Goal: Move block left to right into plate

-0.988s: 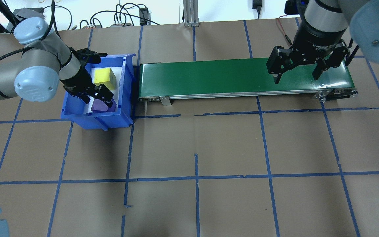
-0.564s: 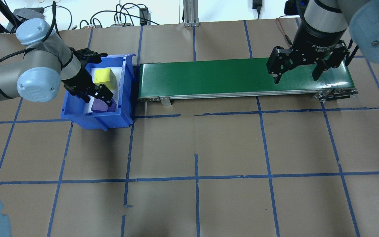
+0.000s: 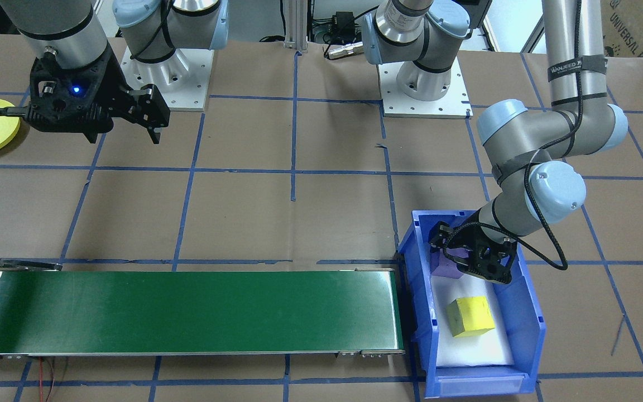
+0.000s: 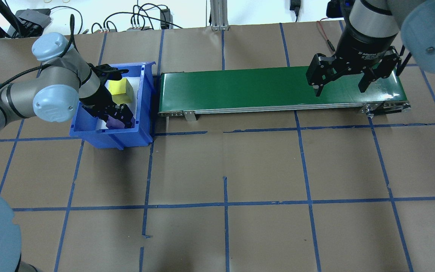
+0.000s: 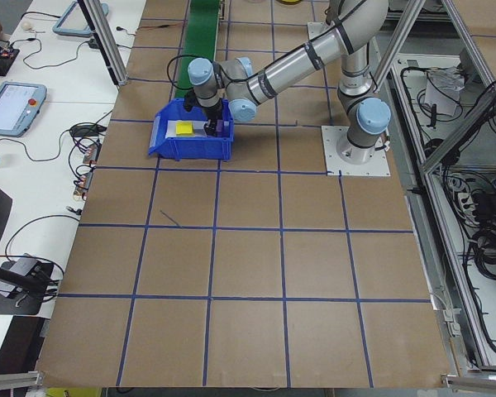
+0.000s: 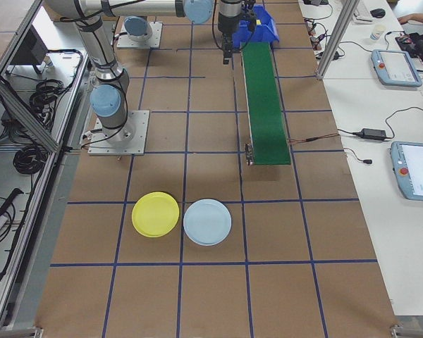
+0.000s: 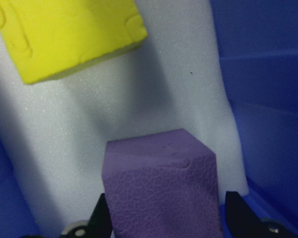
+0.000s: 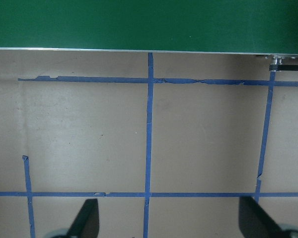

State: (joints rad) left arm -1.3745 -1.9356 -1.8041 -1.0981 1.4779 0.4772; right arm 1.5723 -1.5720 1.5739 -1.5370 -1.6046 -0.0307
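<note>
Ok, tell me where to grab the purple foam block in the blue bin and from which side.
Grip the purple foam block across its two flat side faces, coming from above. It sits near the blue plastic bin wall, so side access is blocked; the left gripper already straddles it.

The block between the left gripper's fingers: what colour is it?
Purple. The block shows best in the left wrist-mounted view, between the left gripper fingers.
</note>
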